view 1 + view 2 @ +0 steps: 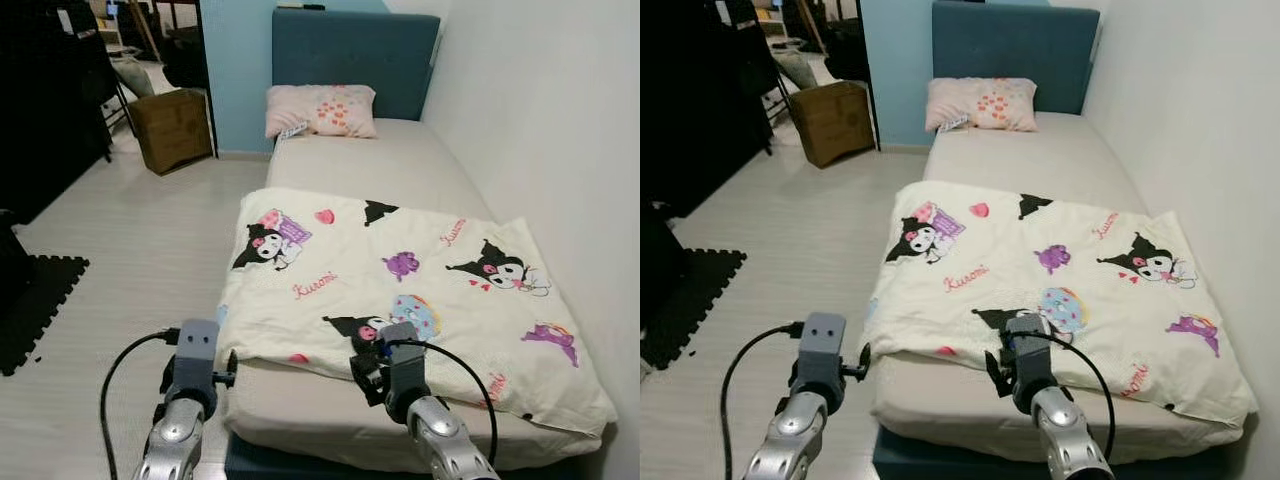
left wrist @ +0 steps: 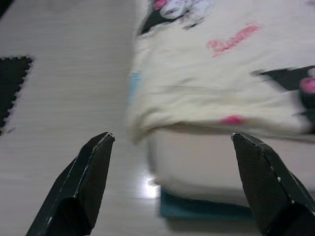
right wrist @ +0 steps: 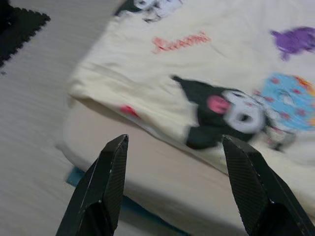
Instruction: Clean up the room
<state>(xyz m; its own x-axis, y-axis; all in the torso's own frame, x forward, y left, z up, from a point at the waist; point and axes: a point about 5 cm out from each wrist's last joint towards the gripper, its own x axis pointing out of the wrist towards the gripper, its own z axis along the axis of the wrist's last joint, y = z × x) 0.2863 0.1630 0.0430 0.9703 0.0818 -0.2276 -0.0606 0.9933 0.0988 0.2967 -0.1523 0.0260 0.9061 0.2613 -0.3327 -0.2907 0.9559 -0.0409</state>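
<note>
Filling most of the scene, a single bed with a beige fitted mattress (image 1: 400, 170) and a dark teal padded headboard (image 1: 355, 50) runs along the white wall (image 1: 540, 120) on the robot's right. Over the near half of the mattress lies a cream blanket printed with black-and-purple cartoon characters (image 1: 400, 280), folded and set slightly askew, its near edge lying just short of the foot of the bed. At the far end, against the headboard, rests a pink pillow with orange spots (image 1: 322, 110). Pale wood-look flooring (image 1: 130, 240) stretches to the left, with a brown cardboard box (image 1: 172, 128) standing by the doorway and a black foam puzzle mat (image 1: 35, 305) at the left edge.

Both arms are raised at the foot of the bed. Just off the bed's near left corner, above the floor, the left gripper (image 2: 172, 142) has its two black fingers spread wide, pointing at the blanket's hanging corner without touching it. Over the blanket's near edge, the right gripper (image 3: 174, 142) hovers with fingers likewise spread apart, holding nothing.
</note>
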